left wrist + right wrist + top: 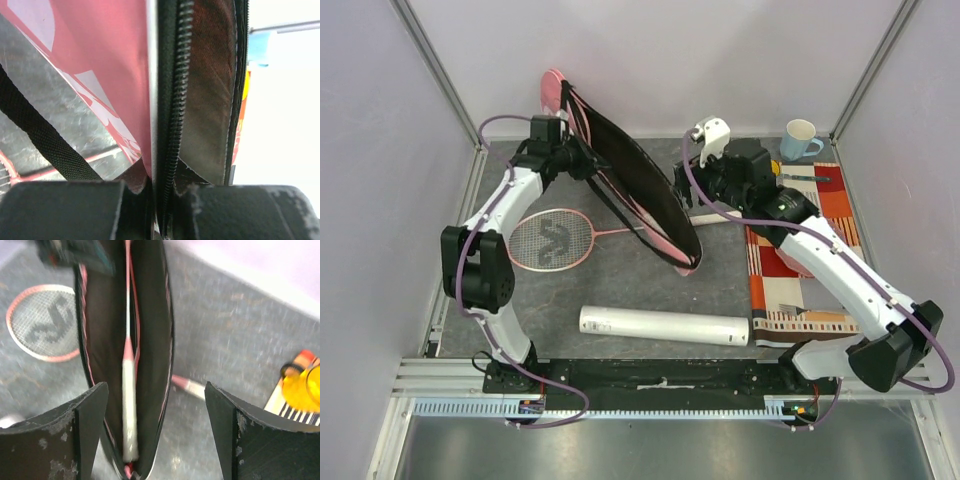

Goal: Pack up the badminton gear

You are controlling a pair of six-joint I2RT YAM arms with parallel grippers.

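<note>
Nearest the arm bases, on the grey table (720,290): long white tube (663,326), lying crosswise, apart from everything else.

Beyond it, to the left: pink-framed racket (552,240), flat on the table, head toward the left arm, thin shaft passing right beneath the bag.

Same depth, to the right: striped orange cloth (800,262), spread flat under the right arm.

Centre: pink racket bag (642,190), held up on edge, slanting from far left to near right. Mouth unzipped and gaping, dark lining showing, lower end down by the table just beside the cloth.

Inside the bag: second racket (129,410), white handle toward the lower end, shaft running up the middle.

At the bag's raised far-left end: left gripper (157,200), pressed together, pinching the zipper edge.

Over the bag's open mouth, above the handle end: right gripper (155,390), fingers spread wide, gripping nothing.

Farther right, at the cloth's far end: yellow cup (302,390), blurred.

Back right corner, on bare table: pale blue cup (800,138), handle to the right.
</note>
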